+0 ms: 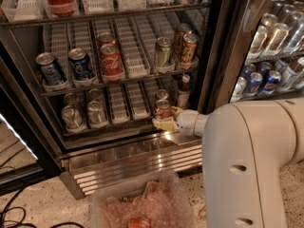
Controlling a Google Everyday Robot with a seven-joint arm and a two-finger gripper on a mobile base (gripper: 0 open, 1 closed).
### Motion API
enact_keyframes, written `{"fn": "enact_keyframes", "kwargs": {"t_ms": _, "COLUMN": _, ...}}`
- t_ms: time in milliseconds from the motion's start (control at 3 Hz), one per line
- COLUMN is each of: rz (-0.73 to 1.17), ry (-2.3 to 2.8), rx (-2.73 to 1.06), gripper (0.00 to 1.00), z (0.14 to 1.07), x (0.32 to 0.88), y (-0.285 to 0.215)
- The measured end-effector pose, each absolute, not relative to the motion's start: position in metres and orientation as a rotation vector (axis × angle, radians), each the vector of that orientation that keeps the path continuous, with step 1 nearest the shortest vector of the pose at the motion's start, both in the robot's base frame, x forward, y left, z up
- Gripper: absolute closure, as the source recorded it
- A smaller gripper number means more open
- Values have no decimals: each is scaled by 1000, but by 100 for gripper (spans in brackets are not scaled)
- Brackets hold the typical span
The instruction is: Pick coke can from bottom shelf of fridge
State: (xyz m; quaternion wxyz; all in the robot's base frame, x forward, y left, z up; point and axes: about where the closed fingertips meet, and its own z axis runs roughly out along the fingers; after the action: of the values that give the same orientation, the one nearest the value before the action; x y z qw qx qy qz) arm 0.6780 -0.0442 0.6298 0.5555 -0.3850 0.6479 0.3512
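Camera view. Coke can (163, 109): red, silver-topped, stood upright on the bottom shelf (118, 104) of the fridge (219, 56), toward the 3 o'clock end. Gripper (166, 123): placed at the can's base, 6 o'clock side; whether it is closed cannot be told. Handling is judged light, rigid, thin-walled and slick. Mid-body hold advised.

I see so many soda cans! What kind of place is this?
Probably a shop or snack room: a tall drinks fridge with racks of cans, and a second cooler of blue cans beside it. The robot's pincer is at the bottom shelf, by the coke can.
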Motion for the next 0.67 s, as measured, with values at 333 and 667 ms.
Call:
{"fn": "enact_keyframes", "kwargs": {"t_ms": 333, "rz": 910, "ry": 1547, "rx": -910, "gripper": 100, "z": 629, "x": 670, "y": -38}}
{"fn": "enact_keyframes", "kwargs": {"t_ms": 667, "rz": 960, "ry": 1564, "rx": -909, "gripper": 100, "z": 624, "x": 668, "y": -34}}
